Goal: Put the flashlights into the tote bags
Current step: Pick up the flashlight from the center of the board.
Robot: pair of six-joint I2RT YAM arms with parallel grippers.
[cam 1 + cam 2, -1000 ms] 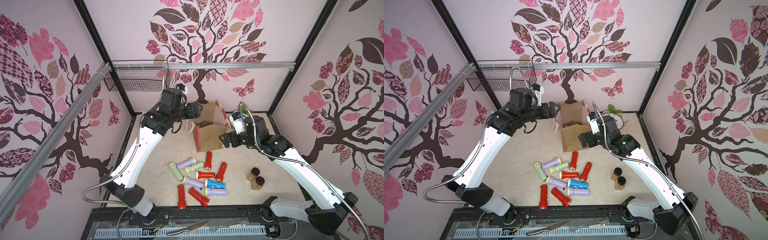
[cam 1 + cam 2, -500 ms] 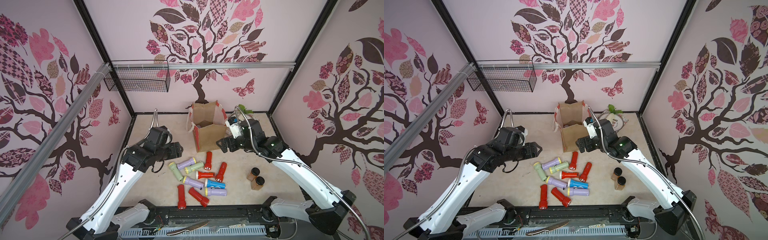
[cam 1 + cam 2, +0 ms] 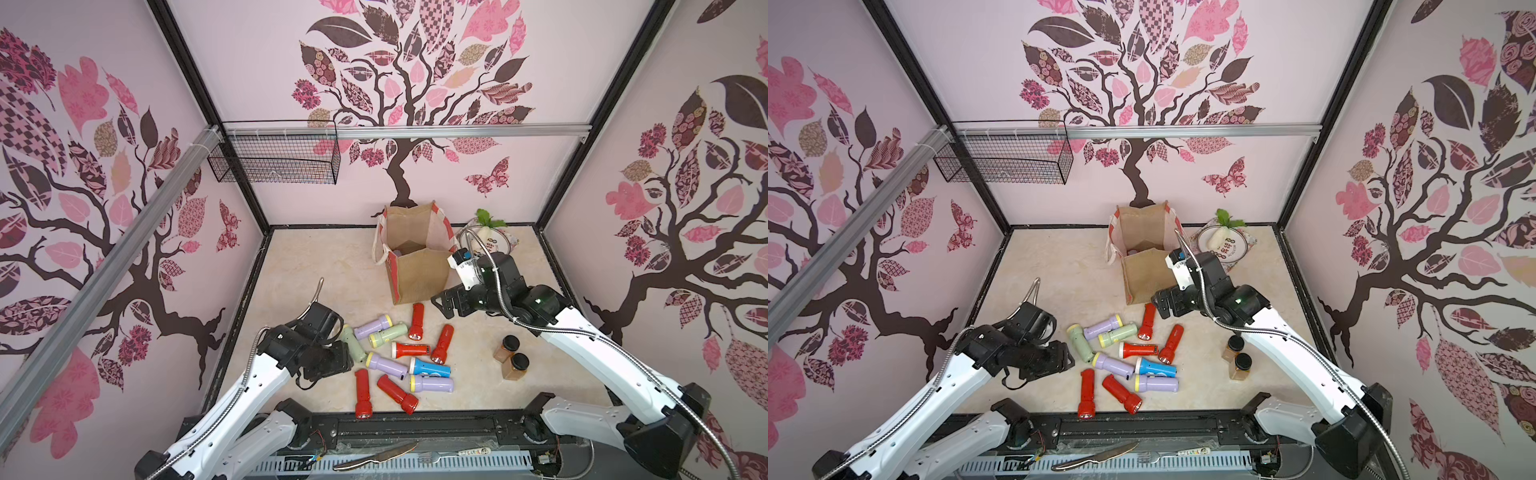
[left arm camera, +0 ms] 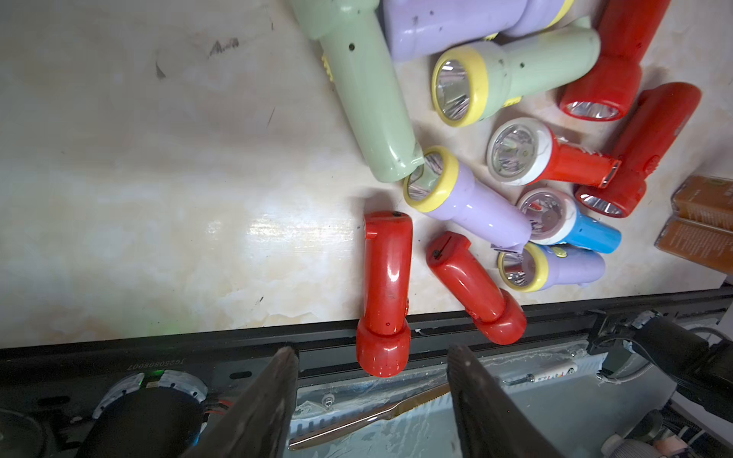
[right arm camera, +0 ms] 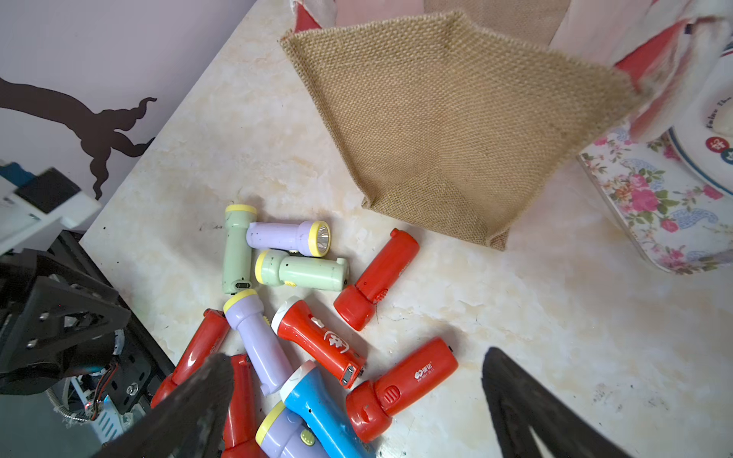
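Note:
Several flashlights (image 3: 399,357) in red, lilac, pale green and one blue (image 3: 430,368) lie in a loose pile at the front middle of the table. The brown burlap tote bag (image 3: 419,274) stands open behind them, with something lilac showing inside. My left gripper (image 3: 345,361) sits low at the pile's left edge, open and empty. In the left wrist view a red flashlight (image 4: 386,269) lies just ahead of the left gripper (image 4: 373,351). My right gripper (image 3: 442,305) hovers open in front of the bag; in the right wrist view the right gripper (image 5: 357,361) frames the blue flashlight (image 5: 317,408) and a red one (image 5: 408,380).
Two brown black-capped jars (image 3: 509,357) stand right of the pile. A plate (image 3: 498,249) with a white radish rests on a floral mat at the back right. A black wire basket (image 3: 274,158) hangs on the back wall. A knife (image 3: 374,455) lies on the front rail.
My left arm has swung down from the bag's mouth to the table left of the pile, its jaws narrowing. The right gripper has dropped slightly toward the pile, still open.

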